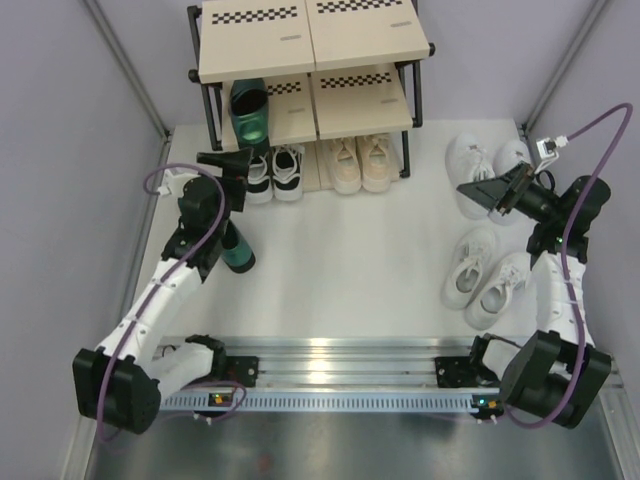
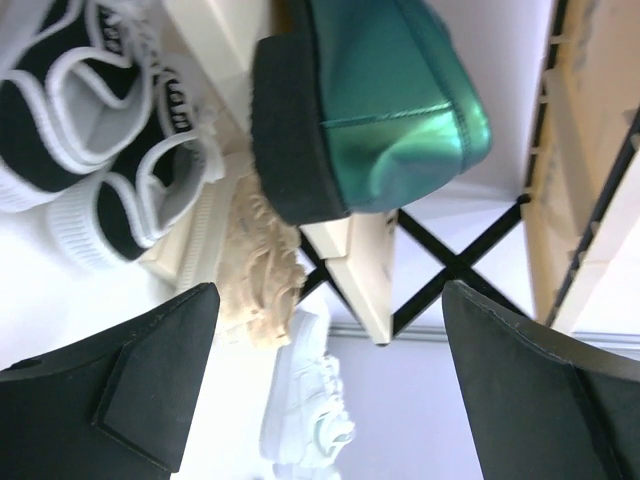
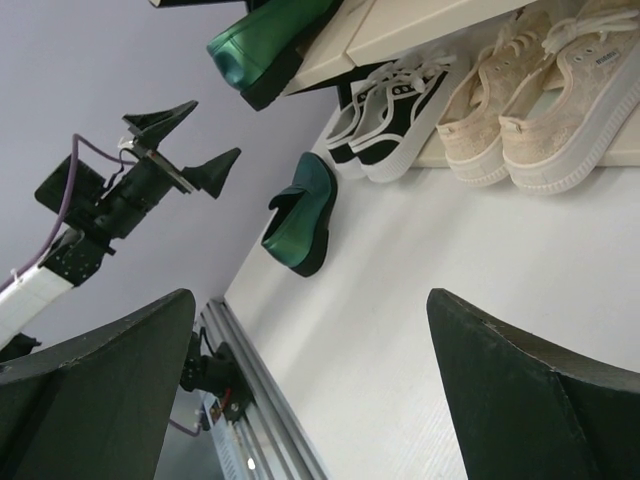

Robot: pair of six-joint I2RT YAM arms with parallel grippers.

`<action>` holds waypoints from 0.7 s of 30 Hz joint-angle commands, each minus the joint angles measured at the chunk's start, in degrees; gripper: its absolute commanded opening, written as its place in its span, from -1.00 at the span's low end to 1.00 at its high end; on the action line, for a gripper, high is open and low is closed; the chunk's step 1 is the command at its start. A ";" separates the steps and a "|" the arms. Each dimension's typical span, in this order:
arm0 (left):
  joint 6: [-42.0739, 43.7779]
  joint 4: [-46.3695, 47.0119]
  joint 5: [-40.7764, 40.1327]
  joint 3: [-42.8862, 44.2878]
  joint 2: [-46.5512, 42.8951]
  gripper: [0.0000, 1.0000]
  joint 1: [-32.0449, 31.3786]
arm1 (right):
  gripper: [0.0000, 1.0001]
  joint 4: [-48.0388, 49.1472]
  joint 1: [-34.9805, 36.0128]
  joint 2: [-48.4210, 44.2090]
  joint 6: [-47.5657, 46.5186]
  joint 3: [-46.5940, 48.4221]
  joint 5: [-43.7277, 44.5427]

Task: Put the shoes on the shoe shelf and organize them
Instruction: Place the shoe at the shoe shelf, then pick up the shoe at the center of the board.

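Beyond left tool (image 2: 328, 300) — green shoe (image 2: 380, 100)

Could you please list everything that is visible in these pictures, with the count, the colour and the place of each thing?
shoe shelf: one, black frame, beige boards, far side of the table
green shoe: one, glossy dark green, middle board, left
second green shoe: one, dark green, on the table
black-and-white sneakers: one pair, lowest board, left
beige sneakers: one pair, lowest board, right
far white sneakers: one pair, table, right
near white sneakers: one pair, table, right
table: one, white
left gripper: black, open, empty
right gripper: black, open, empty
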 commanded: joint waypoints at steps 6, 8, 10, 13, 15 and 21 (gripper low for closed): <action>18.35 -27.73 -3.74 -1.25 -15.82 0.96 0.06 | 0.99 -33.51 -0.11 -1.40 -30.97 9.32 -1.69; 20.22 -31.97 -3.83 -2.39 -20.65 0.96 0.06 | 0.99 -43.05 0.33 -0.17 -44.68 12.32 -1.16; 21.98 -37.23 -3.39 -3.62 -24.43 0.96 0.06 | 0.99 -53.96 0.86 1.14 -57.03 13.65 -0.11; 23.65 -42.09 -2.16 -5.11 -26.29 0.90 0.15 | 0.99 -63.38 1.82 2.38 -68.96 14.53 2.61; 24.35 -43.67 -1.81 -6.96 -25.68 0.85 0.15 | 0.99 -65.50 2.70 2.65 -73.87 13.31 4.19; 26.64 -39.04 -2.95 -12.06 -20.33 0.81 1.81 | 0.99 -65.95 5.51 0.98 -79.43 7.86 9.38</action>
